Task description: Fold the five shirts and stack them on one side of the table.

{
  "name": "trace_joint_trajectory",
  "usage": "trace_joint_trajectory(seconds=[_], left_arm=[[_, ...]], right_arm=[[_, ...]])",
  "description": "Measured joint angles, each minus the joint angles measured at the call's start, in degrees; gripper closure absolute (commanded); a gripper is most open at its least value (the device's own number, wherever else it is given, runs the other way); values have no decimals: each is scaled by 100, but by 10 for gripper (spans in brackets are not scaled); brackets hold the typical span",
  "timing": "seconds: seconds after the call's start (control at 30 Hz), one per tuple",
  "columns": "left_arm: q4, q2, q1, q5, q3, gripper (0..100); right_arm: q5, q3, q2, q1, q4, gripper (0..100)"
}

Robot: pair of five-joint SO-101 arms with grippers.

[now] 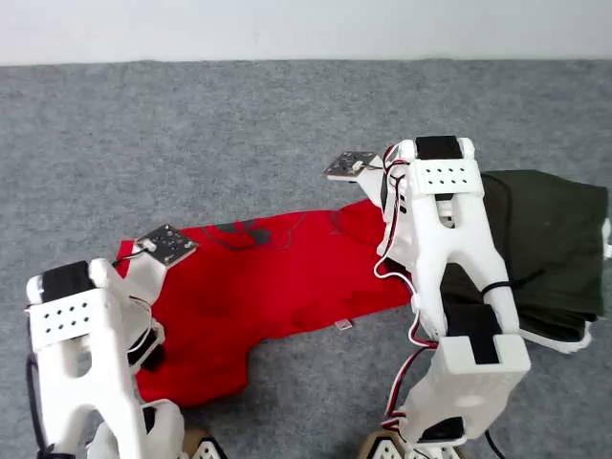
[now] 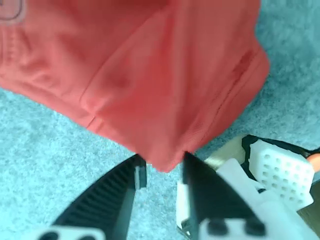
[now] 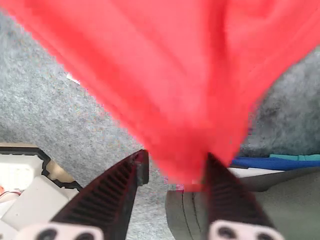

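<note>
A red shirt (image 1: 268, 277) lies spread across the grey carpeted table between the two arms, with one part hanging toward the front left. In the left wrist view a corner of the red shirt (image 2: 150, 90) tapers down into my left gripper (image 2: 160, 172), whose fingers are slightly open around the cloth. My right gripper (image 3: 175, 170) is half open around an edge of the red shirt (image 3: 165, 75), at the shirt's right end beside the dark pile. In the high view both grippers are hidden under their arms.
A dark green folded shirt (image 1: 545, 239) tops a pile at the right side of the table, with white cloth (image 1: 574, 341) peeking out beneath it. Blue and teal layers (image 3: 280, 162) show at the pile's edge. An arm base (image 2: 280, 165) stands close by.
</note>
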Motion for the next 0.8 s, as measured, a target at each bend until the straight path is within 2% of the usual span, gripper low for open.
trace_joint_trajectory(seconds=[0.33, 0.53, 0.67, 0.8], left_arm=[[26, 0, -519, 0, -756, 837], [-18, 0, -536, 79, -1582, 849], [-1046, 0, -527, 1081, -1503, 927], [-2040, 0, -237, 1758, -809, 895]], right_arm=[[-70, -18, -369, -35, -44, 745], [-185, -26, -378, -246, -633, 746], [-879, -26, -378, -360, -1090, 746], [-1451, -26, -237, -387, -1407, 745]])
